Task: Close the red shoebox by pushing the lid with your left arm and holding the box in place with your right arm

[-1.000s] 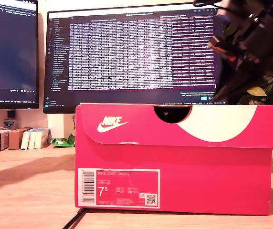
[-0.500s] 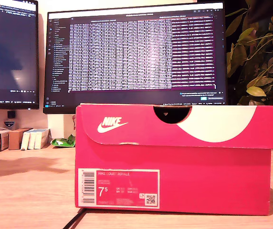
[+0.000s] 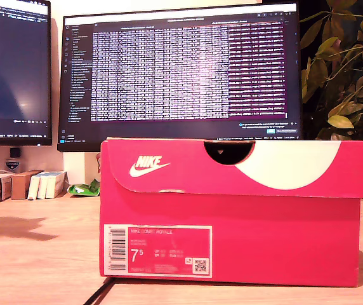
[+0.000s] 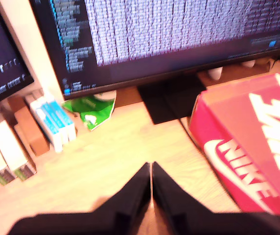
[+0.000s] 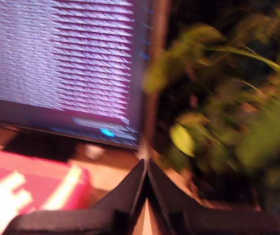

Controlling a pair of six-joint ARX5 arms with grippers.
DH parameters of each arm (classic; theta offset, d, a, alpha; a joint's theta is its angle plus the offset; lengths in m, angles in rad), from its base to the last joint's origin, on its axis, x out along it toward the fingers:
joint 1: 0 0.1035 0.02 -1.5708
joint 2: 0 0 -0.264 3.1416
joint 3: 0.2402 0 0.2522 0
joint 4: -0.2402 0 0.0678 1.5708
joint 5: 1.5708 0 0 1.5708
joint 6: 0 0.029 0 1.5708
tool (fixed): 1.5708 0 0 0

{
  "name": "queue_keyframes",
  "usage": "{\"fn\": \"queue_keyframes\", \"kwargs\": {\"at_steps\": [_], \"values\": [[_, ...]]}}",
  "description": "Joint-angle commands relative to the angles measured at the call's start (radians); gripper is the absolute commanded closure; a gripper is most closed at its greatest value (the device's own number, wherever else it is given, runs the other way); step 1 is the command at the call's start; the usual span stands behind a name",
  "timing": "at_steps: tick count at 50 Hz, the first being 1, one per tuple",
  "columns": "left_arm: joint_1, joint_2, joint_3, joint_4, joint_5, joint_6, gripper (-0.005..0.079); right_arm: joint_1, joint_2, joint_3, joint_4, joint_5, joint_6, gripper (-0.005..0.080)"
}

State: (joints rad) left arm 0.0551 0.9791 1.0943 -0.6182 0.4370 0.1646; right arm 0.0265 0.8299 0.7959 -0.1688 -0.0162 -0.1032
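Observation:
The red shoebox (image 3: 232, 213) stands on the wooden desk in the exterior view, its lid (image 3: 235, 166) lying down over the top with a white swoosh and a finger notch. No arm shows in the exterior view. In the first wrist view my first gripper (image 4: 151, 172) is shut with nothing in it, hovering above the desk beside the shoebox (image 4: 250, 147). In the second wrist view my second gripper (image 5: 146, 169) is shut and empty, raised near a corner of the shoebox (image 5: 27, 188); that view is blurred.
Two monitors (image 3: 178, 70) stand behind the box. Small boxes (image 3: 19, 184) and a green packet (image 3: 83, 187) lie at the exterior view's left. A leafy plant (image 3: 343, 70) fills the exterior view's right. A dark cable (image 3: 99, 293) runs under the box front.
An arm that hung blurred at the exterior view's upper right a second ago has left the view. A shadow on the desk at that view's left has shrunk. The box has not moved.

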Motion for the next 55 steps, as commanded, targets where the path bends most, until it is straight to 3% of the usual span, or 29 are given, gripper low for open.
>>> {"fn": "queue_keyframes", "kwargs": {"at_steps": [1, 14, 31, 40, 55], "values": [[0.004, -0.011, -0.038, 0.022, 0.004, -0.002, 0.0761, -0.019, -0.028, -0.048, 0.012, 0.001, -0.002, 0.0765], [0.004, -0.062, -0.128, 0.094, 0.027, -0.008, 0.0761, -0.067, -0.172, -0.161, 0.030, -0.010, -0.001, 0.0765], [0.004, -0.164, -0.295, 0.256, 0.026, -0.034, 0.0761, -0.073, -0.322, -0.293, 0.060, -0.046, 0.005, 0.0765], [0.004, -0.203, -0.358, 0.340, 0.016, -0.047, 0.0761, -0.073, -0.359, -0.338, 0.121, -0.051, 0.081, 0.0764], [-0.004, -0.241, -0.382, 0.472, -0.046, -0.112, 0.0761, -0.071, -0.357, -0.378, 0.217, -0.054, 0.045, 0.0765]]}}
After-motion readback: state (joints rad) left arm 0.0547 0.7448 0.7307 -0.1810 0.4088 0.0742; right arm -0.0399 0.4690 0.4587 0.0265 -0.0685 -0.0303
